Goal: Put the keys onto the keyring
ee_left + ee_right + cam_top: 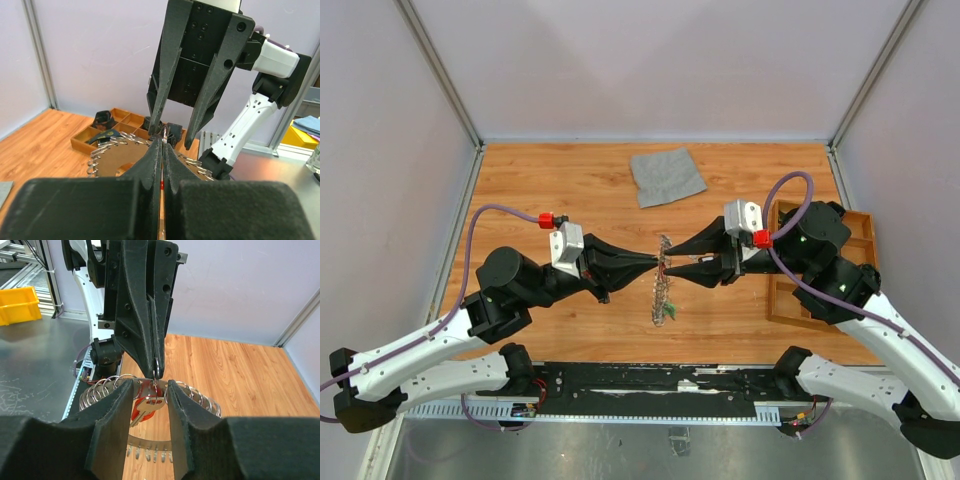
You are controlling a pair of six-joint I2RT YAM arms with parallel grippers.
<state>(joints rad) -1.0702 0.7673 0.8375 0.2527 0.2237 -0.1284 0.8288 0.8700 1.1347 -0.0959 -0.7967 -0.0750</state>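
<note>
the left pincer [654, 265] was pressed together on a small loop at the rim of the keyring [661, 296], holding the ring on edge above the counter [550, 190]. the right pincer [672, 265] was spread, one finger on each side of that loop, where a red-tagged key [145, 407] hung. judged step: threading this key. the next move calls for a fine, aligned pinch on the key, without twisting the ring.
</note>
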